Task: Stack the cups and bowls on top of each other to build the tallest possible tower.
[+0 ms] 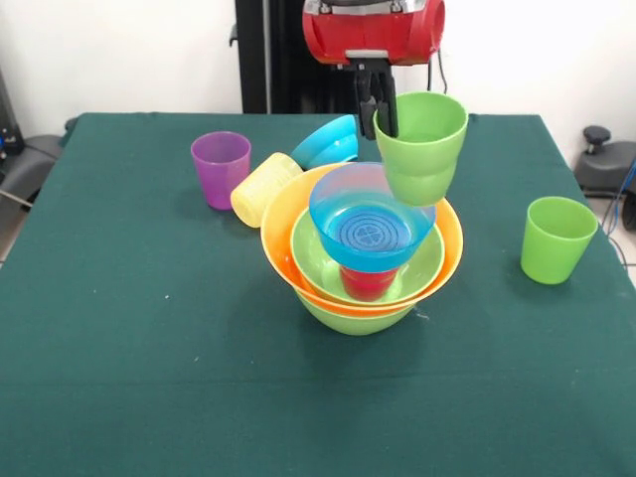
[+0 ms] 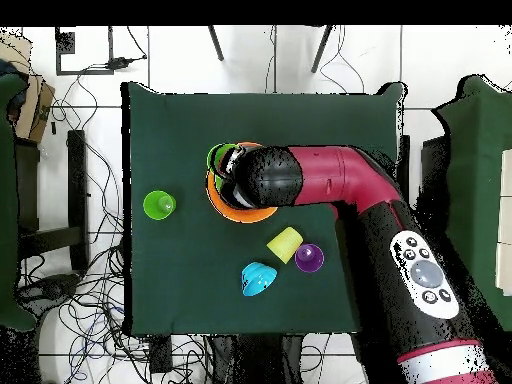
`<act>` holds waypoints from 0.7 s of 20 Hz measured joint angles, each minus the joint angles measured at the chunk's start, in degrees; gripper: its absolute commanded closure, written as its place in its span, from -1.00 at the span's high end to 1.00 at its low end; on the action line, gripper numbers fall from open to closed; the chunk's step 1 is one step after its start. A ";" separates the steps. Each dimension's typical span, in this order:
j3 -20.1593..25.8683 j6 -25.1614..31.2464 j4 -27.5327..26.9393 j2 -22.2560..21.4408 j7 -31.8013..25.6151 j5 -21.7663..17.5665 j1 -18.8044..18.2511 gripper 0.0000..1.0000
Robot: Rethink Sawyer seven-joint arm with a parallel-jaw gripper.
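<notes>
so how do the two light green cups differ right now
One green cup is held up in the air by the gripper, above the stack of bowls; the other green cup stands by itself on the table, off to one side. The held cup hangs slightly tilted, while the standing one is upright. Both are the same light green, tapered shape, with the open end up.

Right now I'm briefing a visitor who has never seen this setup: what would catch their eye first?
The tower at mid-table: a blue bowl perched on a red cup inside nested lime green and orange bowls. Just above its far right rim, the gripper holds a light green cup in the air. A purple cup, a tipped yellow cup and a tilted second blue bowl wait behind the pile.
</notes>
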 measured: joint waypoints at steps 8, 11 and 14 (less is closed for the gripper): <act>2.37 3.33 -1.02 0.79 0.00 -0.22 -1.68 -1.00; 3.16 4.66 -1.02 0.59 0.00 -0.33 -2.50 -1.00; 3.86 5.71 -1.02 0.26 0.00 -0.38 -3.37 -1.00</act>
